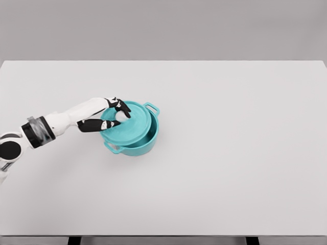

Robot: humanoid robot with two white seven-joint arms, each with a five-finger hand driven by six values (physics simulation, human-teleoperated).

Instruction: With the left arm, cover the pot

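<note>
Fingers (121,108) of the left hand (113,116) are curled around the knob of the teal lid (130,127), thumb below and the others above it, and the lid sits tilted and offset on the pot (145,144). Its far-right rim rides near the pot's rim, leaving a crescent of the pot's opening uncovered to the right of the fingers. Beyond the pot's handles, the white table (235,153) lies bare to its edges.
</note>
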